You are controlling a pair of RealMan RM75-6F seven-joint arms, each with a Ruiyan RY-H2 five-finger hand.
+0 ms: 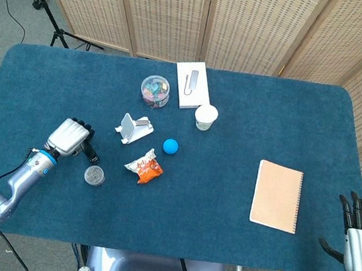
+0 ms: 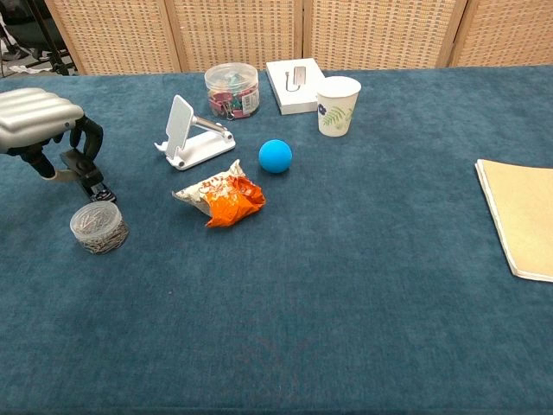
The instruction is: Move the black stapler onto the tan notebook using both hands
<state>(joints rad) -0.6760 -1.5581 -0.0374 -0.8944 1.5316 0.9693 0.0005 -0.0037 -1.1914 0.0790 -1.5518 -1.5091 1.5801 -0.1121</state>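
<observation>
The black stapler (image 1: pixel 91 155) lies at the left of the table, its near end (image 2: pixel 90 182) sticking out from under my left hand (image 1: pixel 68 137). That hand (image 2: pixel 38 122) sits over the stapler's far end, fingers curled down around it and the thumb on the other side. The tan notebook (image 1: pixel 276 195) lies flat at the right, its edge (image 2: pixel 521 216) showing in the chest view. My right hand (image 1: pixel 359 230) hovers off the table's front right corner, fingers spread and empty, a short way right of the notebook.
A round jar of paper clips (image 1: pixel 94 176) stands right beside the stapler's near end. A white phone stand (image 1: pixel 132 129), an orange snack packet (image 1: pixel 145 167), a blue ball (image 1: pixel 170 147), a paper cup (image 1: pixel 205 117), a white box (image 1: pixel 192 85) and a clip tub (image 1: pixel 155 90) fill the middle.
</observation>
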